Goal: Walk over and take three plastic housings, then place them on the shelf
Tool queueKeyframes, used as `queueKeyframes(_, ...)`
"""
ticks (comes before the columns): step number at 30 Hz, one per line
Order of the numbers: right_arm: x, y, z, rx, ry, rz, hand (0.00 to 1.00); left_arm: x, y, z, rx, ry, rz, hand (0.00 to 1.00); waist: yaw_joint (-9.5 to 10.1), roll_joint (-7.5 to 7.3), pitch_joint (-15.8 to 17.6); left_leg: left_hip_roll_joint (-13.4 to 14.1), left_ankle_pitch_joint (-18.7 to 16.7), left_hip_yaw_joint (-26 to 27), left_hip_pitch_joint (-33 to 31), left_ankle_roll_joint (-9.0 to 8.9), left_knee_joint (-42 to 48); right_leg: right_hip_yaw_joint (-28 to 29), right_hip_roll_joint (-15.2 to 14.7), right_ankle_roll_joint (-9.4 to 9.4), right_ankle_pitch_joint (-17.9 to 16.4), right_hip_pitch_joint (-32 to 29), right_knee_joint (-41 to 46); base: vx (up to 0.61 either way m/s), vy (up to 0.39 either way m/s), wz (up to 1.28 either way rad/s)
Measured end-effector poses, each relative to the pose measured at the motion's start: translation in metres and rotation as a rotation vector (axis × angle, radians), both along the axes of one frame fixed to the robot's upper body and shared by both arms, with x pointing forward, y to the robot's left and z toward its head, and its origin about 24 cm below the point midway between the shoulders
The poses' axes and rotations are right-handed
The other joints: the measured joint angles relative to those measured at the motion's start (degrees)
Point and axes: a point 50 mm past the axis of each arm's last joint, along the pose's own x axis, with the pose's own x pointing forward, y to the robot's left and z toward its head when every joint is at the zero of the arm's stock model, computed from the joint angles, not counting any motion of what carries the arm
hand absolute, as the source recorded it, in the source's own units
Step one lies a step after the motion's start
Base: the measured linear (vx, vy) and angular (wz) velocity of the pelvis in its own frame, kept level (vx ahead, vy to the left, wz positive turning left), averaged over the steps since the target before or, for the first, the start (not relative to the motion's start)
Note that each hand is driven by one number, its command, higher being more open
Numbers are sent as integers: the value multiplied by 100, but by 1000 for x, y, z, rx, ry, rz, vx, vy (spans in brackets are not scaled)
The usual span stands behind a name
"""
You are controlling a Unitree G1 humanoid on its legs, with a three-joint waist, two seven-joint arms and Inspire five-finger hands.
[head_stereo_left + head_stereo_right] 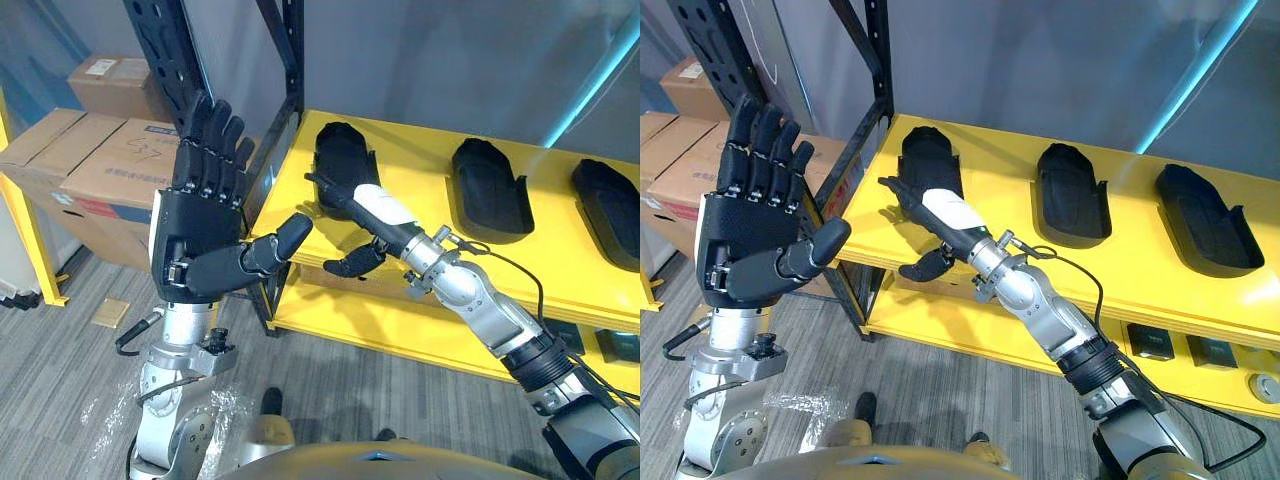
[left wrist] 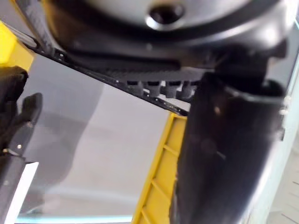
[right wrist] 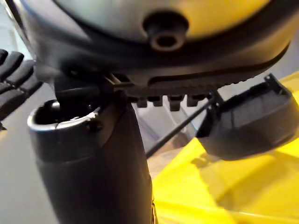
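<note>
Three black plastic housings lie in a row on the yellow shelf: a left one, a middle one and a right one. My right hand reaches over the shelf's front edge. Its straight fingers lie along the left housing's near side, and its thumb hangs below the edge. The right wrist view shows that housing close by on the yellow surface. My left hand is raised left of the shelf, open, palm towards the camera, holding nothing.
A black shelf upright stands at the shelf's left corner. Cardboard boxes are stacked on the left beside a yellow post. A lower yellow shelf holds small dark parts.
</note>
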Motion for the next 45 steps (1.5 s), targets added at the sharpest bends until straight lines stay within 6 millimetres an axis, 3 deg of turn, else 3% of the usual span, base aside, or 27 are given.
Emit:
queueKeyframes(6,23,-12,-3,-70,28,-141,100,2,0,-5,-2,14,-6,100,40,-44,254,-2,31,-16,-27,2,0,-10,0,-12,8,-16,8,0,0,0)
queueKeyframes(13,24,-8,1,-82,6,-133,100,2,-5,-7,-2,17,-38,100,35,-51,320,1,38,-20,-85,-2,2,-9,-4,-24,9,-93,58,0,0,0)
queueKeyframes(14,25,-8,2,-82,4,-137,0,2,-6,-7,-2,16,-47,100,27,-48,352,3,38,-20,-82,-4,2,-7,-7,-24,1,-96,80,-35,-10,0)
queueKeyframes(22,25,-1,14,-86,-20,-98,0,3,-10,-8,-18,34,-84,100,-28,-45,484,14,35,-2,-87,26,1,8,-10,-22,-41,-120,107,-46,-9,-1)
queueKeyframes(27,40,-5,37,-77,-76,-149,0,3,-10,-9,-24,36,-89,100,20,-28,569,10,53,2,-105,39,4,8,-13,19,-8,-140,108,0,0,0)
queueKeyframes(34,43,-4,39,-80,-80,-146,0,3,-17,-10,-30,50,-124,100,141,-6,584,-5,98,2,-108,19,22,2,-27,-21,4,-144,122,37,-14,1)
queueKeyframes(45,52,-12,38,-81,-90,-202,0,6,-17,-17,-26,86,-121,100,120,26,604,-9,46,12,-103,30,2,10,-54,-15,-86,-180,215,-12,-4,0)
